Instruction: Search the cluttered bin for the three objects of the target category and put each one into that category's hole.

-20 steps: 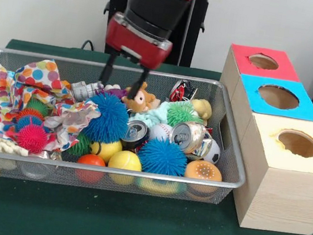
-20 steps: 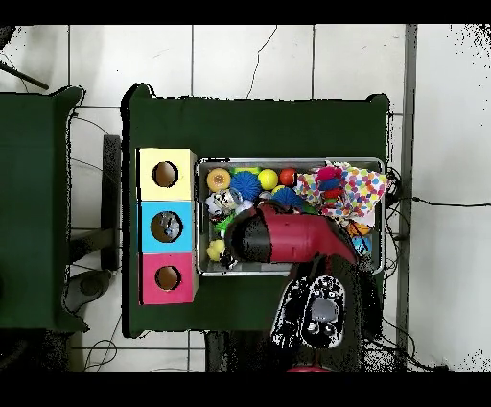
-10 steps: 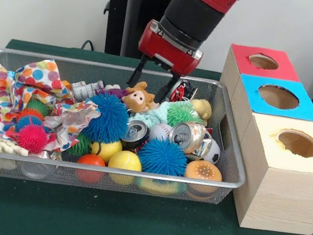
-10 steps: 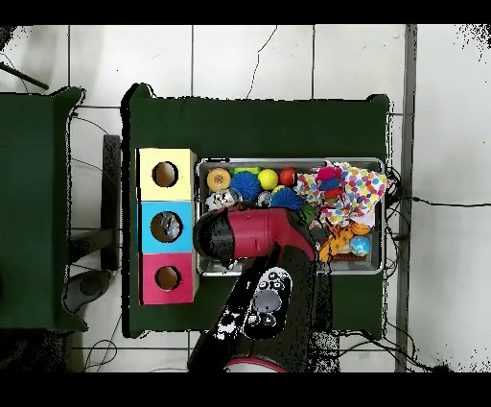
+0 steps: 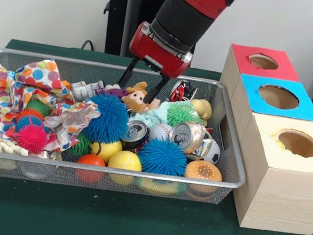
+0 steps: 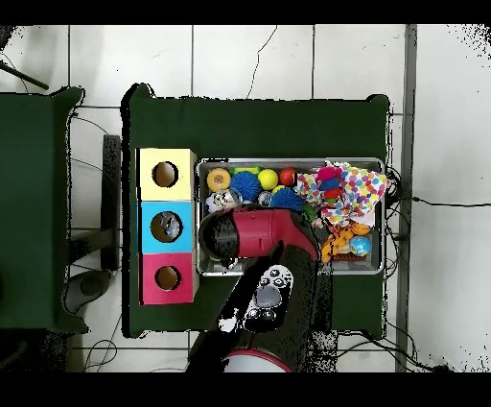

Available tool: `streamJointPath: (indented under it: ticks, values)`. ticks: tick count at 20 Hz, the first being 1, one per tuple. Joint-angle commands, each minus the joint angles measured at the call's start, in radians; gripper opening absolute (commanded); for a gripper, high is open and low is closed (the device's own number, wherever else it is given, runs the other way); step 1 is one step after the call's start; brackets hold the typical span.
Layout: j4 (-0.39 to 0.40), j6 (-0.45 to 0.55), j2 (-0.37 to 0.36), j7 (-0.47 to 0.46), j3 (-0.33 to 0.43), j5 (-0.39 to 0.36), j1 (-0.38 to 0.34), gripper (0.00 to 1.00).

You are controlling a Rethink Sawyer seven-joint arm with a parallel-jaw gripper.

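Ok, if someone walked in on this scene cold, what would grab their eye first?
Probably the red and black arm coming down over the wire mesh bin, its open gripper poised just above a small brown plush animal at the back. Next, the bin's bright clutter: blue spiky balls, crushed cans and polka-dot cloth. Beside it stand three boxes with red, blue and yellow holed tops.

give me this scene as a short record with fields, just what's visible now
arm: red and black, reaching down over the bin's far side
end effector: open, fingers astride the plush toy, not closed on it
bin: wire mesh, full of clutter
contents: blue spiky ball, can, yellow ball, spotted cloth
boxes: red, blue and yellow, each with a round hole on top
surface: green table cloth
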Motion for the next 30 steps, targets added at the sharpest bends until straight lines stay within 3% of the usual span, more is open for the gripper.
streamJointPath:
  ticks: [1, 21, 30]
  values:
    - [-0.036, 0.001, 0.091, 0.21, 0.007, 0.047, 0.012, 1.0]
    - [-0.171, 0.077, 0.233, 0.236, -0.113, 0.101, 0.132, 1.0]
    - [-0.185, 0.087, 0.261, 0.233, -0.153, 0.146, 0.168, 1.0]
